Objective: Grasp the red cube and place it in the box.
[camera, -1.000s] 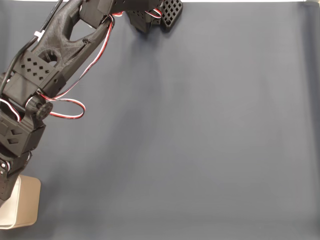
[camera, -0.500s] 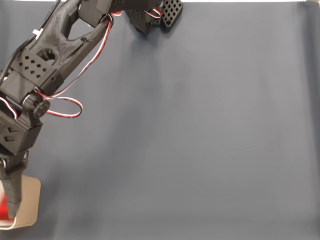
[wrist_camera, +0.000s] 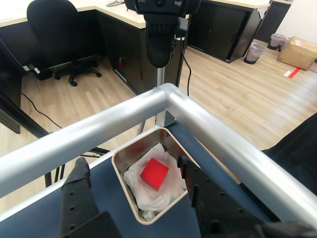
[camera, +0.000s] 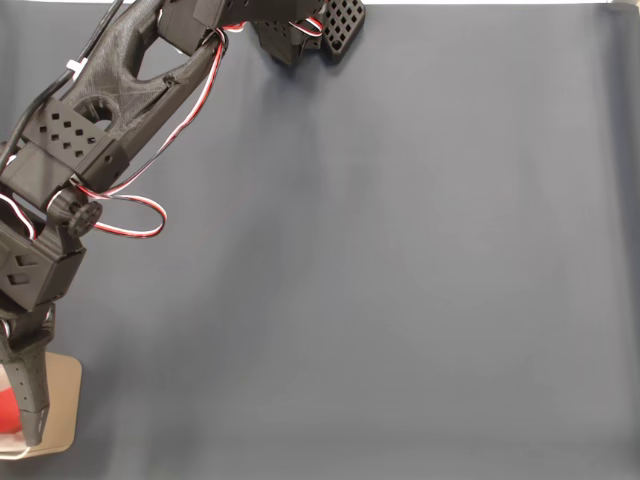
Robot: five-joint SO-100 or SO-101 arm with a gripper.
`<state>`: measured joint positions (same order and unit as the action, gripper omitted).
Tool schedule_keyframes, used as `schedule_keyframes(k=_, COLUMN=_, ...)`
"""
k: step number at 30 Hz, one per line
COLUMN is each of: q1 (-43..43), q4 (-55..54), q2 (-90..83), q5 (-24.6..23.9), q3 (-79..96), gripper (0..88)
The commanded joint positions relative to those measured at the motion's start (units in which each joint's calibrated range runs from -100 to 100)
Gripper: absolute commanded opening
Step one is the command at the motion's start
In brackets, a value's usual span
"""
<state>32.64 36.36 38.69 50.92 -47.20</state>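
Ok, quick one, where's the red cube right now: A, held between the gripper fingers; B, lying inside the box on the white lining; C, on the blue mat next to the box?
B: in the wrist view the red cube lies on the white lining inside the box, with the open gripper fingers apart on either side above it.

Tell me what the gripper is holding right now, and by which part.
Nothing. The gripper is open, and the red cube lies free in the box.
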Motion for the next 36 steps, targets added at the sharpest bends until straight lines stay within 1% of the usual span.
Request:
schedule_keyframes(k=1, q1=0.4, q4=-1.4, q2=-4.4, q5=-0.4, q3=-0.4, gripper=40.4)
schedule_keyframes(k=13, q1=0.2, q4=-1.4, q2=-4.7, q5=-0.6, q3=-0.4, gripper=39.9)
schedule_keyframes(k=16, q1=0.2, q4=-1.4, q2=-4.9, q5=-0.7, q3=-0.4, gripper=37.6)
schedule_keyframes(k=18, q1=0.2, q4=-1.3, q2=-5.1, q5=-0.8, q3=-0.4, gripper=33.7)
schedule_keyframes(k=24, q1=-0.2, q4=-1.6, q2=-6.0, q5=-1.0, q3=0.3, gripper=12.2)
schedule_keyframes(k=28, q1=-1.1, q4=-1.7, q2=-7.7, q5=-1.2, q3=1.8, gripper=1.4)
schedule_keyframes(k=29, q1=-1.5, q4=-1.7, q2=-8.3, q5=-1.3, q3=2.4, gripper=0.0)
schedule_keyframes(k=36, q1=-5.7, q4=-1.7, q2=-14.7, q5=-2.3, q3=9.1, gripper=0.0)
